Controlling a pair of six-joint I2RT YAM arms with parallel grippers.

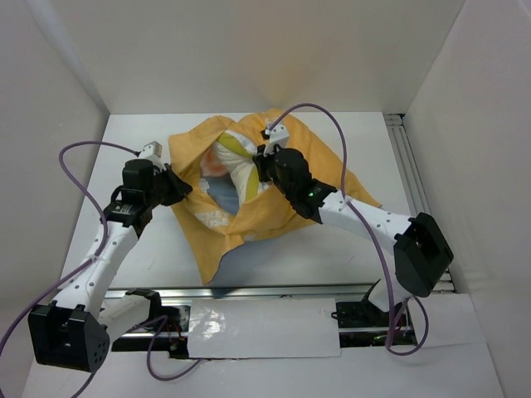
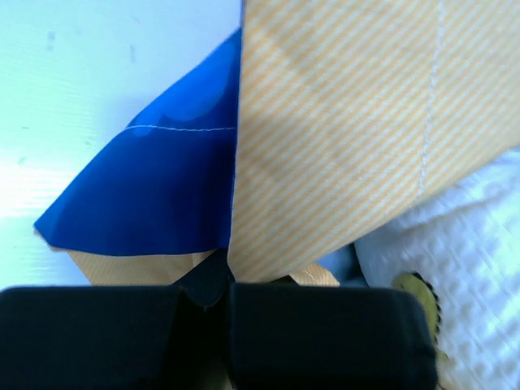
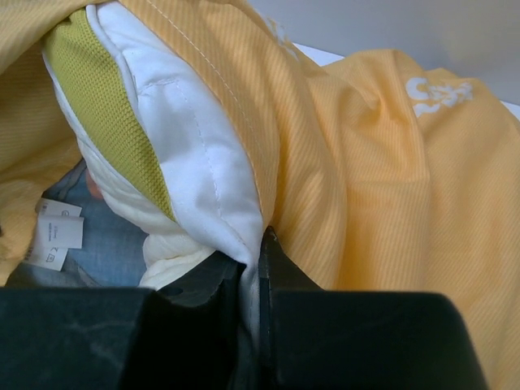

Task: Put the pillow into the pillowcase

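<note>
Two pinches: left gripper [image 2: 219, 280] clamps pillowcase [image 2: 341, 122] hem, right gripper [image 3: 260, 258] nips pillow [image 3: 195, 162] edge. Risk: thin hem slips out, mouth collapses, pillow jams.

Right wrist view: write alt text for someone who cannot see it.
The right gripper pinches the white edge of the pillow, which has a yellow-green mesh band. The orange-yellow striped pillowcase drapes over and around the pillow. Its opening at left shows a pale blue inside with a white label.
</note>
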